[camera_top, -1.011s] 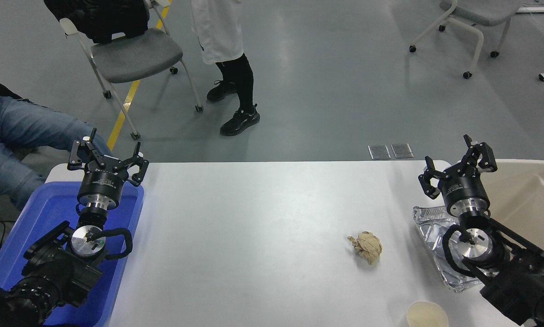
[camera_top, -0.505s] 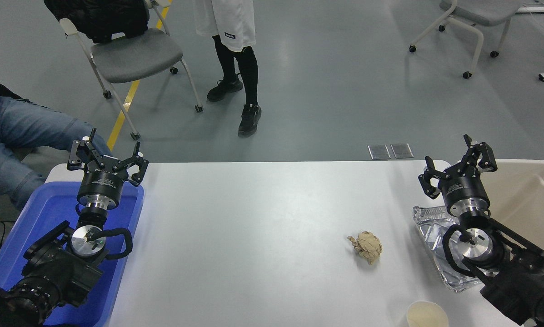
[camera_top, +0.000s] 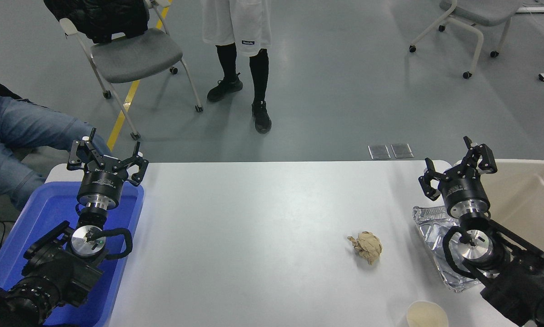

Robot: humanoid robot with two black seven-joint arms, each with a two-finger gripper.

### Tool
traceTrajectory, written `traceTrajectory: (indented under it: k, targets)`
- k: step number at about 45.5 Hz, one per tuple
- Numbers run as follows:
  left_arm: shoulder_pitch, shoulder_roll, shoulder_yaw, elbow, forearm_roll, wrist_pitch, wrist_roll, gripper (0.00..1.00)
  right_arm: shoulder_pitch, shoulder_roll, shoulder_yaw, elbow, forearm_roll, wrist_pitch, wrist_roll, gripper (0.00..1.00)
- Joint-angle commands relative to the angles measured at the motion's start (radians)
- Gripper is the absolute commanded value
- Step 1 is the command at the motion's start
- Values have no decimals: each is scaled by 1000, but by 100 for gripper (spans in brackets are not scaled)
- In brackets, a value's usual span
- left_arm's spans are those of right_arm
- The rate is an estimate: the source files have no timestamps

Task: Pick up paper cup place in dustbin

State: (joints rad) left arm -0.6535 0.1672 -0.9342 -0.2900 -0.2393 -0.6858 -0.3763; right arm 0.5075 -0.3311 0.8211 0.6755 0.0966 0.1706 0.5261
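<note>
Down at the bottom edge of the frame, right of centre, the paper cup point(camera_top: 426, 314) stands upright on the white table point(camera_top: 262, 218), its open mouth facing up and its lower part cut off by the frame. Up and to its left lies a crumpled brown paper ball point(camera_top: 366, 246), well apart from it. To the cup's upper right a crinkled foil tray point(camera_top: 433, 227) sits partly under the right arm. The right gripper point(camera_top: 456, 169) hovers at the right of the frame with its fingers spread apart, holding nothing, just beside the dustbin point(camera_top: 533, 190), whose beige wall fills the right edge. At the lower left, the left gripper point(camera_top: 108, 159) is parked above a blue tray point(camera_top: 35, 227), fingers likewise splayed and empty. Beyond the table's far edge, at the top, a person's legs point(camera_top: 247, 77) stand near a grey chair point(camera_top: 131, 54).
</note>
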Motion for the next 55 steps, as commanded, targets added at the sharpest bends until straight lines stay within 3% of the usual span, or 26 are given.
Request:
traceTrajectory:
  k: [1, 21, 31, 41, 55]
  targets:
    - [0, 0, 0, 0, 0, 2, -1, 99, 2, -26, 0, 7, 0, 3, 0, 100]
    - [0, 0, 0, 0, 0, 0, -1, 99, 25, -60, -55, 18, -2, 4, 0, 100]
    - [0, 0, 0, 0, 0, 0, -1, 99, 132, -239, -385, 36, -2, 16, 0, 100]
    - [0, 0, 0, 0, 0, -1, -1, 99, 178, -286, -600, 38, 2, 13, 0, 100]
    - [0, 0, 0, 0, 0, 0, -1, 99, 411, -459, -1124, 150, -3, 20, 0, 100]
